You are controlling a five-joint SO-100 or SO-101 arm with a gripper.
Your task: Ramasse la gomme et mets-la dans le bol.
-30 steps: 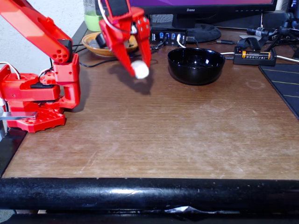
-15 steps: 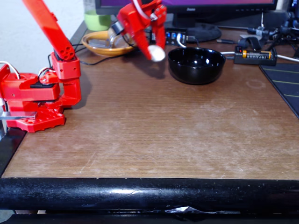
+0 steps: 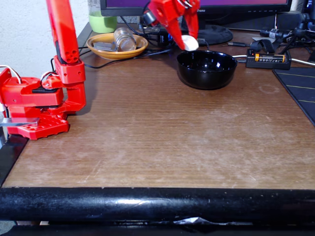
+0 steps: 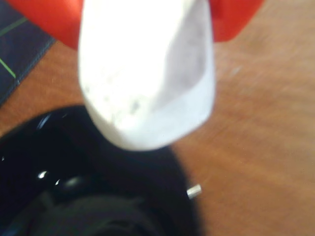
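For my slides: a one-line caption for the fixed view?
Red pincer holds the white eraser above the black bowl's left rim.

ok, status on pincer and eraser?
Pincer shut on eraser, held above the black bowl's back-left rim. Eraser not in bowl yet. Nothing between them.

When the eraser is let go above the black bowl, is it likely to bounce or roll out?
Probably not. The eraser is small and flat-sided with rounded ends, so it should flop rather than roll. The bowl looks deep and glossy, so it would likely slide to the bottom. The gripper seems to hold it near the rim, though.
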